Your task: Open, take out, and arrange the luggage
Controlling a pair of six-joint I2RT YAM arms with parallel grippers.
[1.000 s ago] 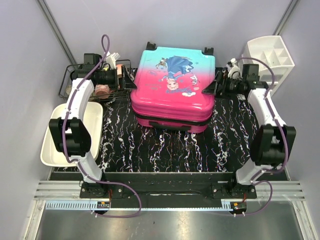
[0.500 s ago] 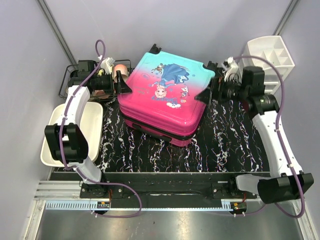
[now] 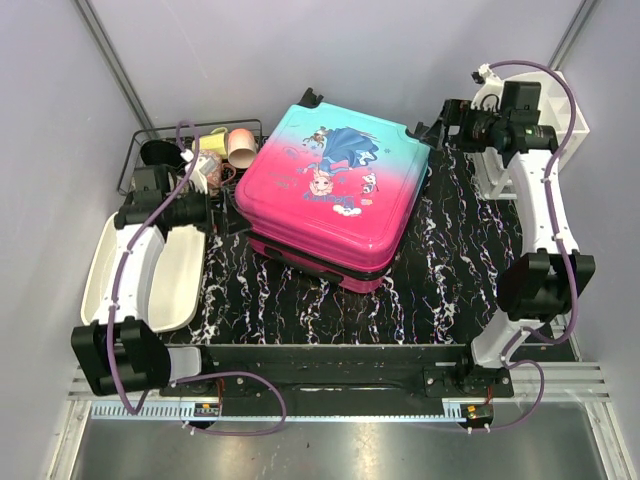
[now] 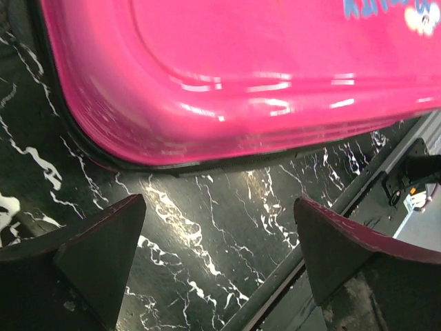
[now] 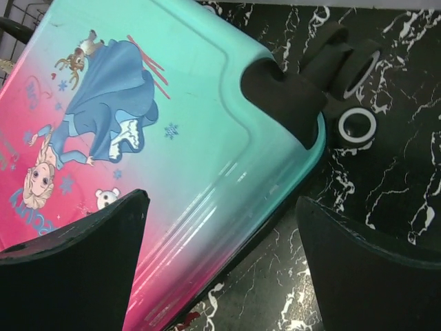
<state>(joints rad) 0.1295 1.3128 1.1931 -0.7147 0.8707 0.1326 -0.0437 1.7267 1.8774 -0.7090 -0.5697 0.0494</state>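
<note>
Closed luggage (image 3: pixel 335 200) lies askew mid-surface (image 3: pixel 450 280), wheels (image 5: pixel 341 58) toward 1 o'clock. The left claw (image 4: pixel 219 210) at its 9 o'clock flank and the right claw (image 5: pixel 220 203) at its 2 o'clock corner both gape wide and empty, apparently bracketing it for turning before unzipping.

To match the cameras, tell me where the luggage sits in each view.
Top external: luggage at centre, skewed.
Left wrist: its pink end fills the top.
Right wrist: its teal wheeled corner, left and centre.
Shared landmark: the black marbled table under it.
</note>
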